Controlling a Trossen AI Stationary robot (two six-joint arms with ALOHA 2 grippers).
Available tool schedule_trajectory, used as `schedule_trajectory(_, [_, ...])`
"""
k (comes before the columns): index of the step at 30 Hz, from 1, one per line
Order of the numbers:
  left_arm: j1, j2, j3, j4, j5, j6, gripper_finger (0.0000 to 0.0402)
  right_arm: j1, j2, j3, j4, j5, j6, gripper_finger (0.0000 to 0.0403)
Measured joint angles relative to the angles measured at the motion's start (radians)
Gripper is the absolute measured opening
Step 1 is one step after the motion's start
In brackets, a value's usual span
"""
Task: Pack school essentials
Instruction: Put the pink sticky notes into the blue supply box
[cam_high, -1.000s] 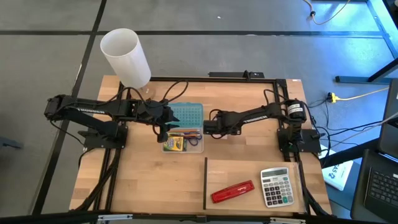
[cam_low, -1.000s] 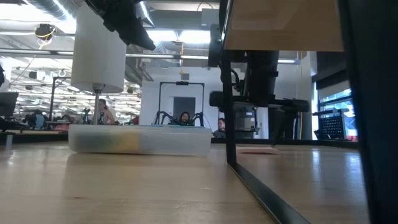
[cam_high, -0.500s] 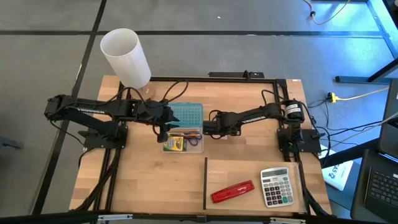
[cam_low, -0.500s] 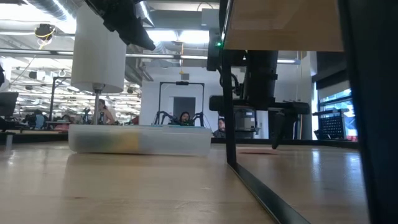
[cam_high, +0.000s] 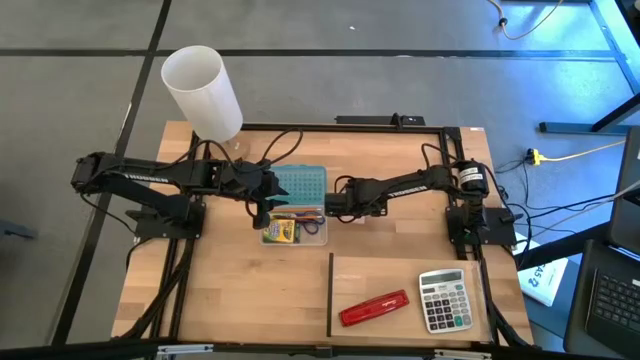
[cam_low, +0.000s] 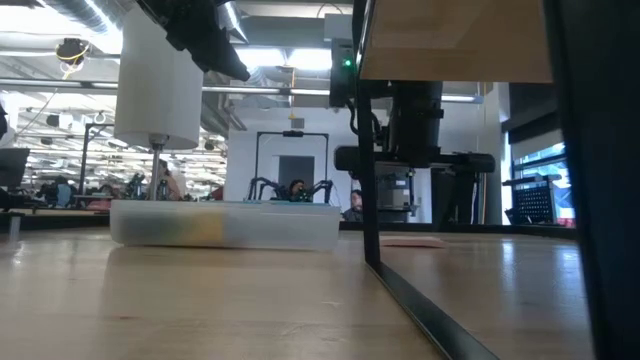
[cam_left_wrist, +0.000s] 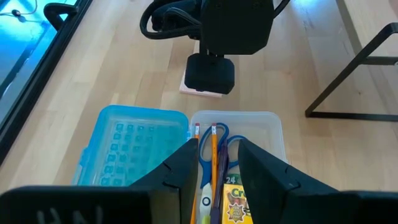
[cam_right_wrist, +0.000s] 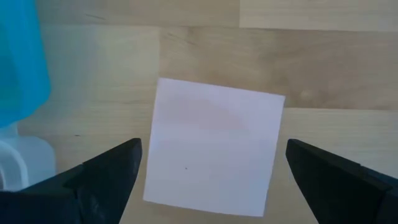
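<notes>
A clear box (cam_high: 322, 237) with its blue lid (cam_high: 303, 183) swung open sits mid-table. In it lie a yellow-green crayon box (cam_left_wrist: 233, 199), blue-handled scissors (cam_left_wrist: 225, 138) and orange pencils (cam_left_wrist: 213, 146). My left gripper (cam_left_wrist: 219, 149) hovers above the box's left side (cam_high: 262, 208), its fingers a little apart with nothing between them. A pale pink sticky-note pad (cam_right_wrist: 214, 124) lies flat on the wood just right of the box. My right gripper (cam_right_wrist: 212, 152) points down over it (cam_high: 333, 207), wide open, one finger on either side of the pad and clear of it.
A red stapler (cam_high: 374, 307) and a grey calculator (cam_high: 444, 299) lie at the near right, behind a thin black divider (cam_high: 331, 295). A tall white cylinder (cam_high: 203, 92) stands at the far left. Bare wood stretches across the near left.
</notes>
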Motion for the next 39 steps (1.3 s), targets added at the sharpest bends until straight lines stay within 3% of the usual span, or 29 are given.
schedule_trajectory(12, [0.0,0.0,0.0,0.0,0.0,0.0,0.0108,0.007,-0.002,-0.062,0.111,0.023,0.024,0.04])
schedule_trajectory(39, [0.0,0.0,0.0,0.0,-0.018,0.0,0.0108,0.007,0.0,-0.013,-0.011,0.013,0.065,0.04])
